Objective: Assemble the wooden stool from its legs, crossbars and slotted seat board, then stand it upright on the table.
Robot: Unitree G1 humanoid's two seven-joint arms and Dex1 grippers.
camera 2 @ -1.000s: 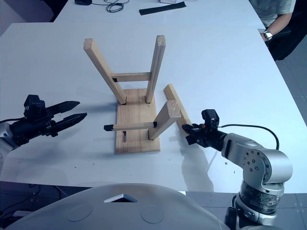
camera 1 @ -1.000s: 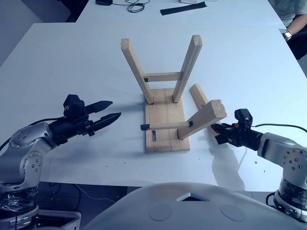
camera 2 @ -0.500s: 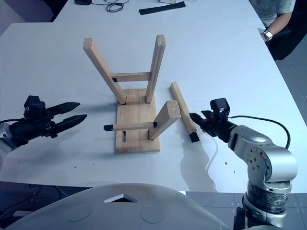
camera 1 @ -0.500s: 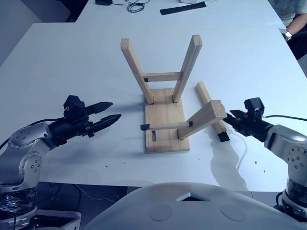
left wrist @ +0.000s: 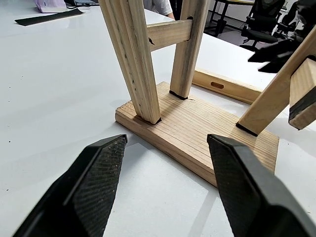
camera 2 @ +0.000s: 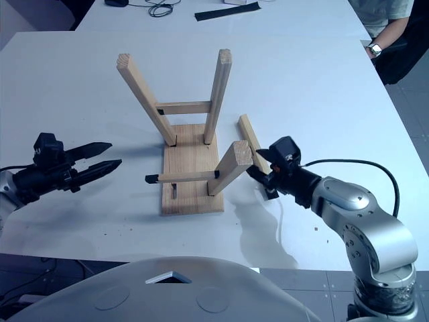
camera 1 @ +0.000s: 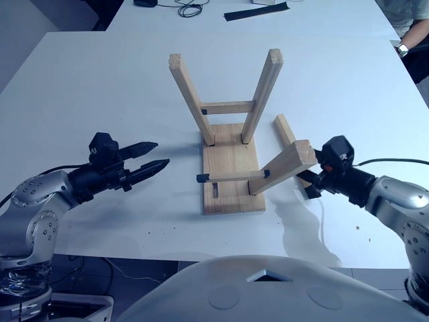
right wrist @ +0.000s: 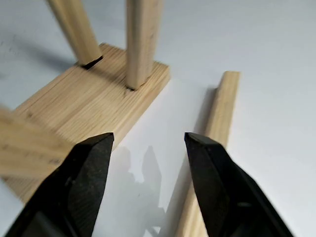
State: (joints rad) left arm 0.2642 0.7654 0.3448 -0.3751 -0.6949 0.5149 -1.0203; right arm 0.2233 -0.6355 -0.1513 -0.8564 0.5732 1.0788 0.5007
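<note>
The seat board [camera 1: 231,168] lies flat on the white table. Two legs [camera 1: 191,97] [camera 1: 261,94] stand in its far slots, joined by a crossbar [camera 1: 228,107]. A third leg [camera 1: 285,166] leans to the right from a near slot, and a crossbar [camera 1: 231,176] juts left from it. The fourth leg [camera 1: 289,144] lies loose on the table to the board's right. My right gripper [camera 1: 312,180] is open just above this loose leg's [right wrist: 217,118] near end, beside the leaning leg. My left gripper [camera 1: 154,155] hovers open to the left of the board [left wrist: 197,133], holding nothing.
Cables [camera 1: 190,9] and a black strip [camera 1: 255,12] lie at the table's far end. A person's arm [camera 1: 405,40] shows at the far right edge. Bare table surrounds the board on the left and front.
My right gripper drew back to the right, then returned left beside the leaning leg. The loose leg shifted slightly to the right. The left arm has not moved.
</note>
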